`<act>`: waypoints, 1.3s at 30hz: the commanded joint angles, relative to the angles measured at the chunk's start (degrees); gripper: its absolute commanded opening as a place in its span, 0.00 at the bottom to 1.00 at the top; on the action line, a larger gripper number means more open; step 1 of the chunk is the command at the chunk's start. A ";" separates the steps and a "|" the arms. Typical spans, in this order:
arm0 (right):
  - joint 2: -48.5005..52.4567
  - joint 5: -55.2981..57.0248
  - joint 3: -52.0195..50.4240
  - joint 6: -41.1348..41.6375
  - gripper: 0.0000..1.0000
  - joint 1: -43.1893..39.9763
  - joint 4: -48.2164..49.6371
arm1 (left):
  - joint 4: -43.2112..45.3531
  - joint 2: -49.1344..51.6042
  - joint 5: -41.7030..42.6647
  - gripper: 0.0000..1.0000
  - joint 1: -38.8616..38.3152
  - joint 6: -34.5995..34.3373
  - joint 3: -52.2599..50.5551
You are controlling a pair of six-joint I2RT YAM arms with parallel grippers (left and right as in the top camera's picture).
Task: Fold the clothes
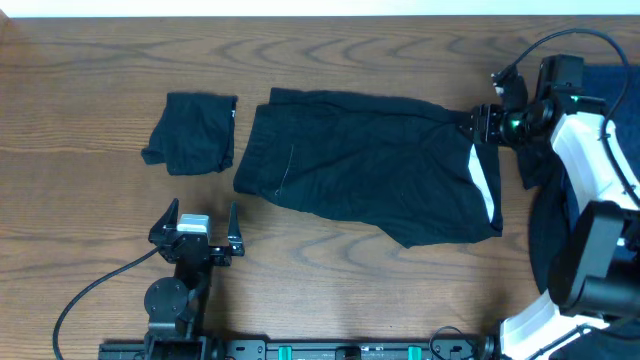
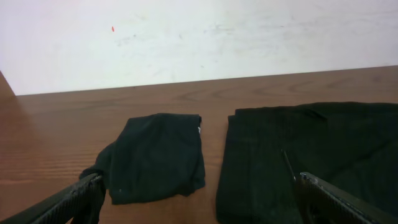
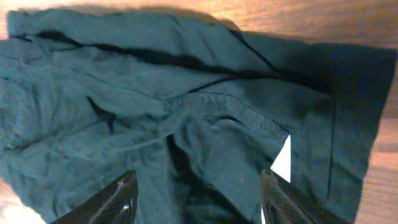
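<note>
Shorts (image 3: 155, 124) stitching, right-wrist view only

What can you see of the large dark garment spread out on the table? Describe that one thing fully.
The large dark garment looks like black woven shorts, with stitched seams and a white patch near its right edge. It lies spread flat and slightly wrinkled, not yet folded, on the wooden table. Bare wood separates it from the small folded cloth on its left. The right gripper, open, is at its upper right corner; contact cannot be told.

black shorts (image 1: 370, 165) spread flat, folded garment (image 1: 190, 132) beside
</note>
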 commanded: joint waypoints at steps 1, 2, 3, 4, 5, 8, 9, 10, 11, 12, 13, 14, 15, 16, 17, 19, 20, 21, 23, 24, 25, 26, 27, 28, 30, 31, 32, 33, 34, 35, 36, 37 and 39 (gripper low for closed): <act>3.63 -0.39 -0.09 -1.38 0.62 0.15 1.49 | -2.08 -0.39 0.61 0.98 -0.22 1.01 -0.85; 4.42 -0.39 -0.09 -1.36 0.63 0.17 2.23 | -2.08 -0.39 0.61 0.98 -0.22 1.01 -0.85; 5.18 -0.42 -0.09 -1.29 0.62 0.17 3.06 | -2.08 -0.39 0.61 0.98 -0.22 1.01 -0.85; 6.05 -0.39 -0.09 -0.48 0.63 0.15 4.13 | -2.08 -0.39 0.61 0.98 -0.22 1.01 -0.85; 6.60 -0.42 -0.09 0.22 0.62 0.15 4.76 | -2.08 -0.39 0.61 0.98 -0.22 1.01 -0.85; 8.11 -0.39 -0.09 2.73 0.62 0.17 6.36 | -2.08 -0.39 0.61 0.98 -0.22 1.01 -0.85; 8.28 -0.35 -0.09 3.02 0.62 0.17 6.64 | -2.08 -0.39 0.61 0.98 -0.22 1.01 -0.85; 8.63 0.26 -0.09 2.99 0.62 0.17 6.97 | -2.08 -0.39 0.61 0.98 -0.22 1.01 -0.85; 8.66 0.70 -0.09 3.17 0.61 0.17 7.10 | -2.08 -0.39 0.61 0.98 -0.22 1.01 -0.85; 8.81 1.84 -0.09 3.23 0.61 0.17 7.21 | -2.08 -0.39 0.61 0.98 -0.22 1.01 -0.85; 8.83 2.99 -0.09 3.26 0.60 0.17 7.19 | -2.08 -0.39 0.61 0.98 -0.22 1.01 -0.85; 8.92 4.09 -0.11 3.41 0.59 0.20 6.99 | -2.08 -0.39 0.61 0.98 -0.22 1.01 -0.85; 9.05 5.11 -0.11 3.63 0.59 0.22 6.67 | -2.08 -0.39 0.61 0.98 -0.22 1.01 -0.85; 9.07 5.51 -0.13 3.61 0.59 0.24 6.27 | -2.08 -0.39 0.61 0.98 -0.22 1.01 -0.85; 9.09 5.79 -0.13 3.61 0.58 0.26 5.79 | -2.08 -0.39 0.61 0.98 -0.22 1.01 -0.85; 9.09 5.86 -0.13 3.61 0.58 0.26 5.14 | -2.05 -0.39 0.61 0.98 -0.22 1.01 -0.85; 9.09 5.86 -0.13 3.61 0.58 0.26 5.01 | -2.08 -0.39 0.61 0.98 -0.22 1.01 -0.85; 9.09 5.86 -0.15 3.61 0.58 0.26 4.98 | -2.08 -0.39 0.61 0.98 -0.22 1.01 -0.85; 9.09 5.84 -0.20 3.63 0.58 0.28 4.96 | -2.08 -0.39 0.61 0.98 -0.22 1.01 -0.85; 9.09 5.84 -0.26 3.67 0.58 0.28 4.83 | -2.08 -0.39 0.61 0.98 -0.22 1.01 -0.85; 9.09 5.86 -0.42 4.00 0.58 0.28 4.83 | -2.08 -0.39 0.61 0.98 -0.22 1.01 -0.85; 9.09 5.86 -0.70 4.07 0.58 0.28 4.87 | -2.08 -0.39 0.61 0.98 -0.22 1.01 -0.85; 9.09 5.90 -0.96 4.04 0.57 0.33 5.05 | -2.08 -0.39 0.61 0.98 -0.22 1.01 -0.85; 9.09 6.36 -1.42 4.09 0.58 0.35 5.42 | -2.08 -0.39 0.61 0.98 -0.22 1.01 -0.85; 9.09 7.65 -2.54 4.68 0.58 0.33 7.08 | -2.08 -0.39 0.61 0.98 -0.22 1.01 -0.85; 9.09 8.59 -3.15 5.44 0.57 0.33 8.00 | -2.08 -0.39 0.61 0.98 -0.22 1.01 -0.85; 9.09 9.25 -3.85 6.40 0.57 0.33 9.03 | -2.05 -0.39 0.61 0.98 -0.22 1.01 -0.85; 9.09 9.46 -4.66 7.30 0.56 0.33 10.36 | -2.08 -0.39 0.61 0.98 -0.22 1.01 -0.85; 9.09 9.44 -5.38 8.07 0.56 0.33 11.67 | -2.08 -0.39 0.61 0.98 -0.22 1.01 -0.85; 9.09 9.44 -5.79 8.59 0.54 0.33 12.55 | -2.08 -0.39 0.61 0.98 -0.22 1.01 -0.85; 9.09 9.40 -6.01 9.05 0.51 0.33 13.31 | -2.08 -0.39 0.61 0.98 -0.22 1.01 -0.85; 9.09 9.22 -5.99 9.22 0.45 0.33 13.66 | -2.08 -0.39 0.61 0.98 -0.22 1.01 -0.85; 9.03 7.87 -5.97 9.20 0.37 0.33 14.71 | -2.08 -0.39 0.61 0.98 -0.22 1.01 -0.85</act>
